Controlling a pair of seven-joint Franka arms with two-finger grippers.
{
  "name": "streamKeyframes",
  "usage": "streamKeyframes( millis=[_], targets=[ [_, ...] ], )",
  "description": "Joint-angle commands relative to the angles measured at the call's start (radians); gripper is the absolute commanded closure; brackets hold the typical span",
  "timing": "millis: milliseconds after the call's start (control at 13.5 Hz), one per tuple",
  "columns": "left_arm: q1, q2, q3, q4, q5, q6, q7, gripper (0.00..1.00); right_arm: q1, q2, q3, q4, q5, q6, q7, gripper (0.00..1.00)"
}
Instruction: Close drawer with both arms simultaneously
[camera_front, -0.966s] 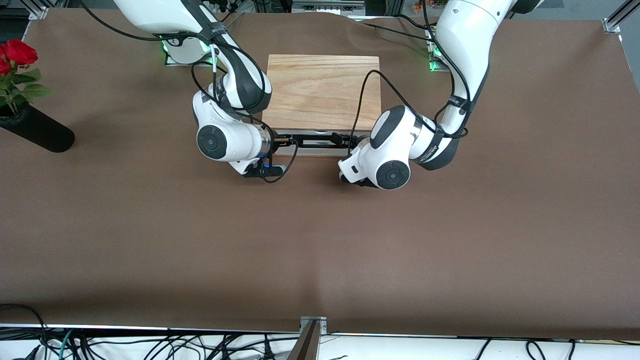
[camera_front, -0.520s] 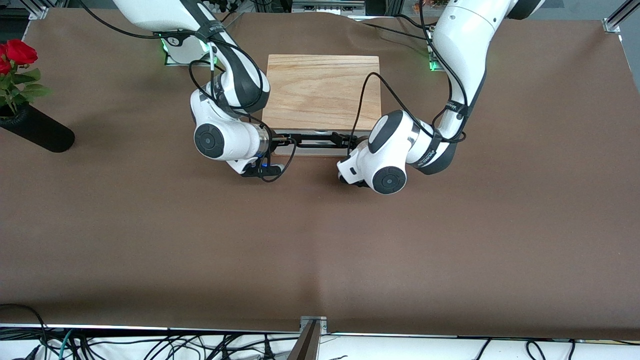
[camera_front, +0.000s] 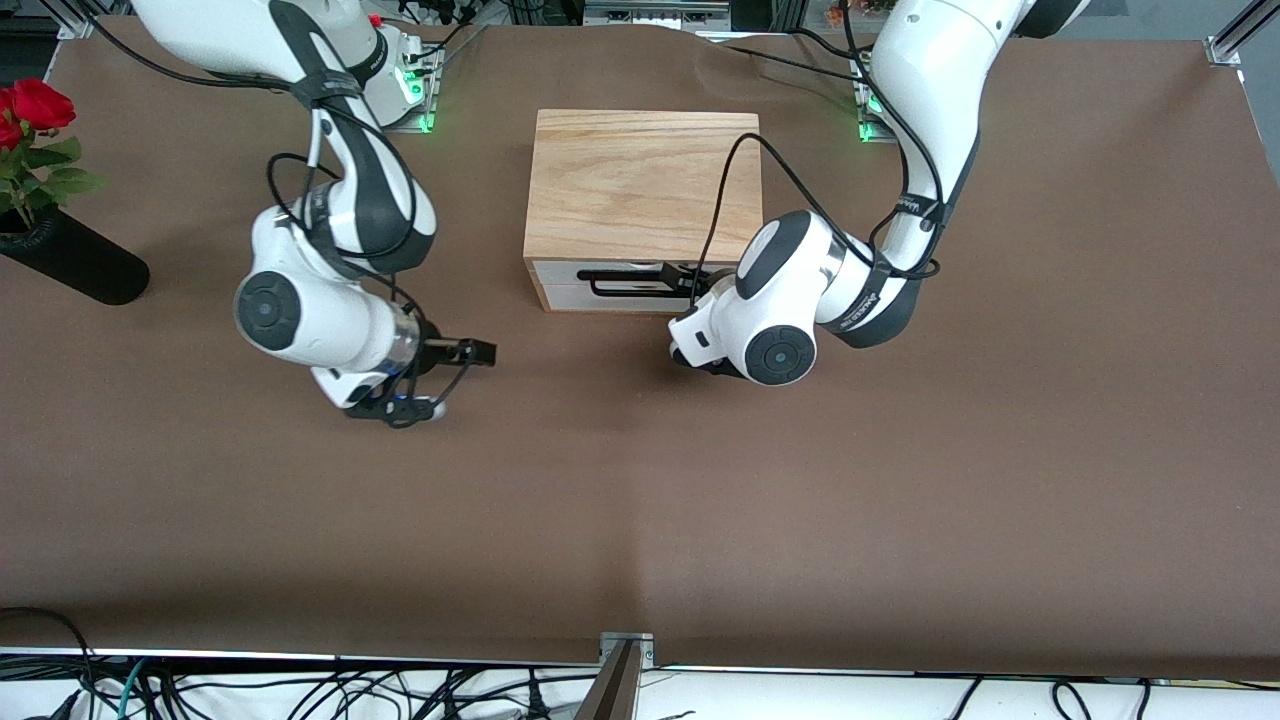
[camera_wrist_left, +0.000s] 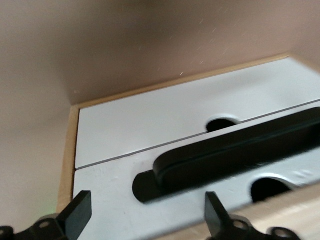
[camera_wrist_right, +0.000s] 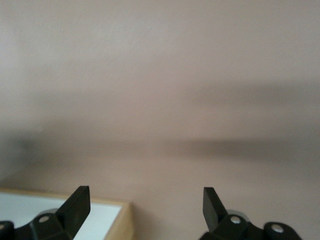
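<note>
The light-wood box (camera_front: 640, 180) stands mid-table. The drawer (camera_front: 570, 296) has its white front flush with the box, and its black bar handle (camera_front: 625, 280) faces the front camera. My left gripper (camera_front: 688, 281) is at the handle's end toward the left arm, mostly hidden by its wrist. In the left wrist view the left gripper (camera_wrist_left: 147, 217) is open and holds nothing, close in front of the white panel (camera_wrist_left: 115, 185) and the handle (camera_wrist_left: 225, 157). My right gripper (camera_front: 478, 352) is open and empty over bare table, off the drawer toward the right arm's end. The right wrist view shows the right gripper (camera_wrist_right: 145, 207) open, with a corner of the box (camera_wrist_right: 122, 220).
A black vase (camera_front: 75, 262) with red roses (camera_front: 35, 105) lies at the table's edge at the right arm's end. A brown cloth (camera_front: 640, 500) covers the table. Cables hang along the edge nearest the front camera.
My right arm has pulled away from the handle, toward its own end of the table and the front camera. My left gripper stays at the handle. The box has not moved.
</note>
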Motion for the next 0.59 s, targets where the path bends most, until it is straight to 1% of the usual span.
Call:
streamKeyframes(
  millis=[0,149,223,297,372,520],
  targets=[
    [0.041,-0.010,0.013,0.082,-0.016,-0.011,-0.002,0.00,-0.002,-0.044,-0.051,0.021,-0.034,-0.016,-0.078,0.00],
    [0.095,-0.013,0.016,0.133,-0.002,-0.010,-0.001,0.00,-0.001,-0.108,-0.079,0.026,-0.033,-0.074,-0.096,0.00],
    [0.113,-0.019,0.020,0.142,0.042,-0.010,-0.001,0.00,-0.002,-0.144,-0.100,0.025,-0.034,-0.131,-0.098,0.00],
    [0.117,-0.035,0.038,0.154,0.097,-0.010,0.001,0.00,-0.002,-0.187,-0.128,0.026,-0.040,-0.186,-0.106,0.00],
    [0.118,-0.061,0.068,0.166,0.126,-0.010,0.001,0.00,-0.002,-0.230,-0.150,0.022,-0.047,-0.223,-0.119,0.00],
    [0.150,-0.078,0.127,0.165,0.131,-0.014,0.002,0.00,-0.001,-0.312,-0.185,0.020,-0.063,-0.316,-0.132,0.00]
  ],
)
